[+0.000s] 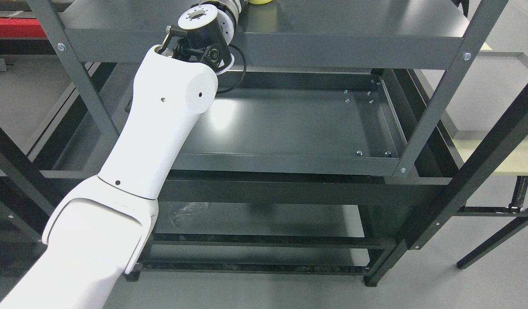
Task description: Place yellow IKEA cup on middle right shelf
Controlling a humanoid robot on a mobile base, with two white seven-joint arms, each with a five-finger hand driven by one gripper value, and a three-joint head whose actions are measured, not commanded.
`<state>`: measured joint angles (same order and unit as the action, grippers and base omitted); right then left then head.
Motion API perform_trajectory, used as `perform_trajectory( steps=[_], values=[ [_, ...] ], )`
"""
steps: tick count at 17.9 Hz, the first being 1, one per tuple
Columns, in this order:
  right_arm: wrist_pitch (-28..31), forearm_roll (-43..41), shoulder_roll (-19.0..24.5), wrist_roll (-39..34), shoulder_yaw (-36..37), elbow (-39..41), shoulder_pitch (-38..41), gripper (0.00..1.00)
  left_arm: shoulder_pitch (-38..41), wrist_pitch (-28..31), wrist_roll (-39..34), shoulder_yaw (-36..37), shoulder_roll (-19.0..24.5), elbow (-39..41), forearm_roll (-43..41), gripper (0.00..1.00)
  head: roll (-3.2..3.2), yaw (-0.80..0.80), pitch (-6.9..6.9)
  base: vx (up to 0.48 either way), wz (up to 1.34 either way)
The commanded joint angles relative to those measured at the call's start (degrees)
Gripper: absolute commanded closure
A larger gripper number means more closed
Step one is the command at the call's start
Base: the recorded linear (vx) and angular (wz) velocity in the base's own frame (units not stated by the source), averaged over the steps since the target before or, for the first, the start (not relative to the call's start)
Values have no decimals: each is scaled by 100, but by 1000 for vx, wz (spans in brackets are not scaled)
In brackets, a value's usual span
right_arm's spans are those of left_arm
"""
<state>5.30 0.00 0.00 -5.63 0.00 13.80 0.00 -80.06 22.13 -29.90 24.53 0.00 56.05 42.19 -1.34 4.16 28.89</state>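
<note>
My left arm (pixel 161 128) rises from the lower left in a white shell, and its black wrist (pixel 206 30) reaches over the upper shelf (pixel 354 30). The hand itself is cut off by the top edge of the picture. A sliver of the yellow cup (pixel 260 1) shows at the top edge, just right of the wrist, on or just above the upper shelf. Whether the hand holds the cup is hidden. The middle shelf (pixel 298 124) is a dark grey tray below, bare on its right side. My right arm does not show.
The dark grey metal rack has slanted posts (pixel 435 98) at the right and left (pixel 81 77). A black frame bar (pixel 474 171) crosses in front at the right. A lower shelf (pixel 268 219) holds a crumpled clear plastic bit (pixel 186 212). A pale table (pixel 504 159) stands at right.
</note>
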Motion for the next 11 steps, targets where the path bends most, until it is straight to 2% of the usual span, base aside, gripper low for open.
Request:
perform_trajectory(
  steps=[1,11],
  values=[
    [-3,-141,-100,1231,-97,0,62,0,-1,20,10,193,100,-16,-9,26,0,0,0,22,0],
    [-3,-141,-100,1231,-97,0,62,1,26,266,-16,193,100,617,-106,4,0,0,0,23,-7]
  ],
)
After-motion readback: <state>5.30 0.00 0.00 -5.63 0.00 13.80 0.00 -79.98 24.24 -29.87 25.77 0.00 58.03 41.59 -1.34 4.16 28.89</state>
